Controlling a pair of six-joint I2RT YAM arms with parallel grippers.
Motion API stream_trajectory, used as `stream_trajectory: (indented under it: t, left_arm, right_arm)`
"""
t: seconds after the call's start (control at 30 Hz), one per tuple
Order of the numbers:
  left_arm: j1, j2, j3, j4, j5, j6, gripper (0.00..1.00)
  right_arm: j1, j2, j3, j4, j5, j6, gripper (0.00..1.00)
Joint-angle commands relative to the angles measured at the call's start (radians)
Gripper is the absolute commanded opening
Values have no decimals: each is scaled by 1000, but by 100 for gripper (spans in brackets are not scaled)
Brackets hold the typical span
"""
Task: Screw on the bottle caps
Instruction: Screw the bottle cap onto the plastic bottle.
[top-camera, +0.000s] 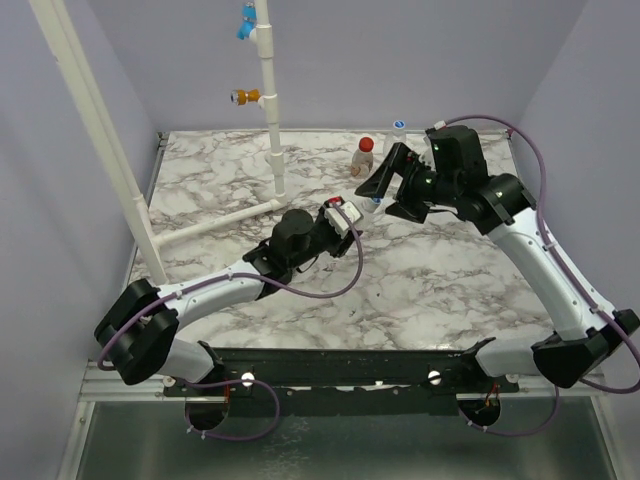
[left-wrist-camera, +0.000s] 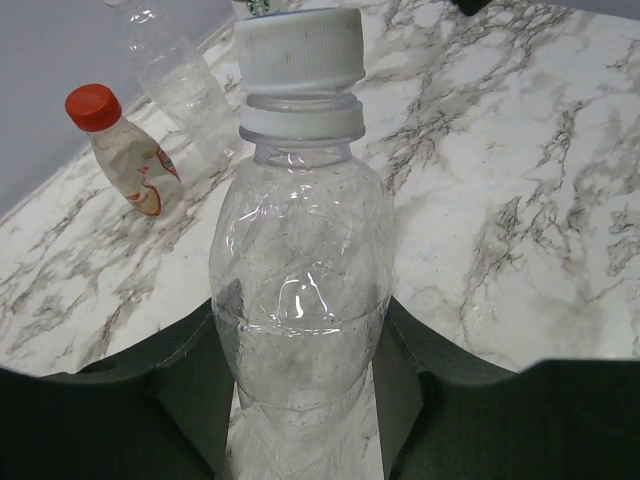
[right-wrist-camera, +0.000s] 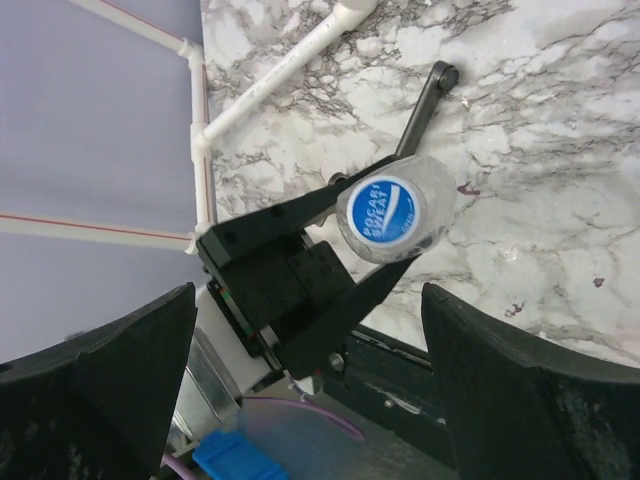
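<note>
My left gripper (top-camera: 348, 214) is shut on a clear bottle (left-wrist-camera: 300, 290), gripping its lower body between both fingers (left-wrist-camera: 190, 370). The bottle carries a white-and-blue cap (left-wrist-camera: 298, 45), which the right wrist view (right-wrist-camera: 388, 210) shows from above, with its blue printed top. My right gripper (top-camera: 386, 196) is open, its fingers spread wide just beyond that cap and not touching it. A small bottle with a reddish label and a red cap (top-camera: 365, 147) stands at the back, as the left wrist view (left-wrist-camera: 93, 106) also shows. Another clear bottle (left-wrist-camera: 175, 75) with a white cap (top-camera: 398, 126) stands behind it.
A white pipe stand (top-camera: 270, 110) rises at the back centre with an orange fitting (top-camera: 245, 97) and a blue fitting (top-camera: 245, 25). A white pipe (top-camera: 215, 222) lies on the marble table (top-camera: 450, 290) at left. Purple walls close three sides.
</note>
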Motion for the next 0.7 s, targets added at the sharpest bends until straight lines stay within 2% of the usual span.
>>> stream_trajectory:
  t: [0.0, 0.2, 0.37, 0.67]
  left_arm:
    - [38, -40, -11, -5, 156, -99, 0]
    - [60, -77, -24, -14, 246, -132, 0]
    - [67, -134, -51, -15, 344, -161, 0]
    - [80, -231, -112, -19, 421, -189, 0]
  right_arm:
    - [5, -56, -51, 39, 37, -129, 95]
    - [5, -119, -94, 101, 24, -299, 93]
    - [5, -139, -123, 198, -140, -443, 85]
    - [6, -165, -161, 210, -352, -560, 81]
